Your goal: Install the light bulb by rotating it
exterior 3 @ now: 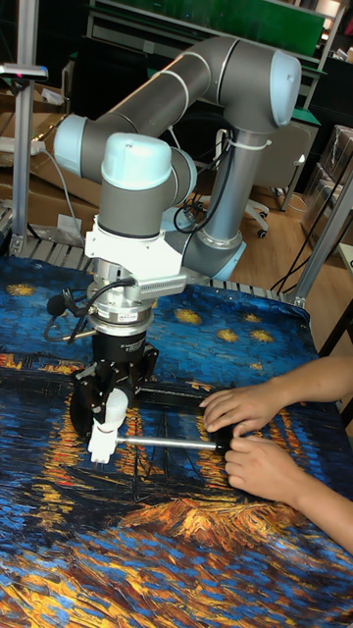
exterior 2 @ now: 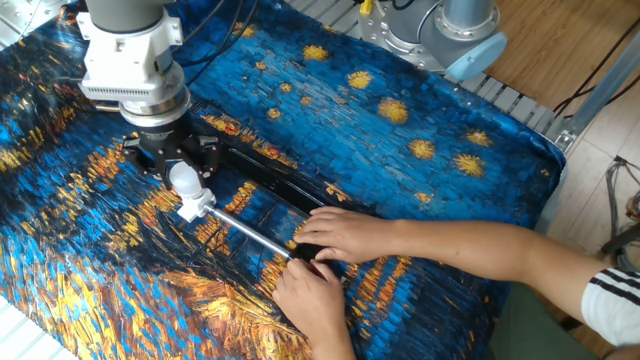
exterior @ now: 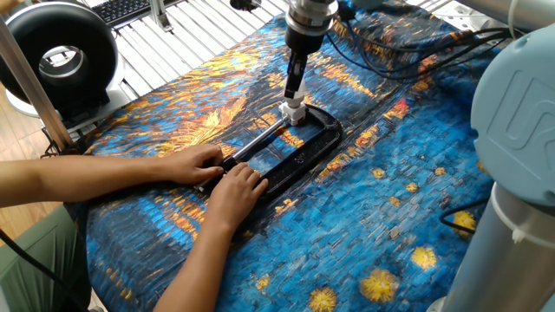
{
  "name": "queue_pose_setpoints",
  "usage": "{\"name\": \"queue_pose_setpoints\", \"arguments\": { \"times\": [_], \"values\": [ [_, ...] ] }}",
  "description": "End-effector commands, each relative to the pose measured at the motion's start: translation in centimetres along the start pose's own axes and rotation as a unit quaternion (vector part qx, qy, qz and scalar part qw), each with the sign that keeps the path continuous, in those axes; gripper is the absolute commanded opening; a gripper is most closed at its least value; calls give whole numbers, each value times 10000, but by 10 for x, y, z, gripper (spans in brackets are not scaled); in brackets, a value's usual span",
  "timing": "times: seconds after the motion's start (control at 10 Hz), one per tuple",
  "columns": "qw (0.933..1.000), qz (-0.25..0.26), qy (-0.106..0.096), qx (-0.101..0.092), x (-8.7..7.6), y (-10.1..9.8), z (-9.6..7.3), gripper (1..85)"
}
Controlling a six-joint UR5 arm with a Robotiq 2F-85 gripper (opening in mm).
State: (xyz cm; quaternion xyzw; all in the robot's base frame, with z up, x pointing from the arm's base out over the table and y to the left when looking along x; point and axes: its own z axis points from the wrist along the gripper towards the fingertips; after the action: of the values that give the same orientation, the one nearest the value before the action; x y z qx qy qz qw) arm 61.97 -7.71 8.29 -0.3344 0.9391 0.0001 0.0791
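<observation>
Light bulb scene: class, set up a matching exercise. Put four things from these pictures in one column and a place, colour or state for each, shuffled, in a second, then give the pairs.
Things
1. light bulb
2. gripper
3. black clamp
4. person's hands

Descriptions
A. pressing on one end of the frame
B. lying flat on the painted cloth
C. white, upright on the small socket
D. directly above the bulb, fingers beside it

Pairs: 1-C, 2-D, 3-B, 4-A

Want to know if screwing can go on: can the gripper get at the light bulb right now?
Probably yes: the gripper sits directly over the light bulb, jaws beside it. The person's hands hold the clamp well away.
</observation>
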Motion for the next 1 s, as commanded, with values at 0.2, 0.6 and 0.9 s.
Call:
{"name": "queue_pose_setpoints", "arguments": {
  "times": [0.2,0.6,0.9],
  "values": [
    [9998,90,103,-164,5,6,0,673],
    [9982,76,414,-436,17,22,-6,737],
    [9953,-389,499,-731,21,37,-10,753]
  ]
}}
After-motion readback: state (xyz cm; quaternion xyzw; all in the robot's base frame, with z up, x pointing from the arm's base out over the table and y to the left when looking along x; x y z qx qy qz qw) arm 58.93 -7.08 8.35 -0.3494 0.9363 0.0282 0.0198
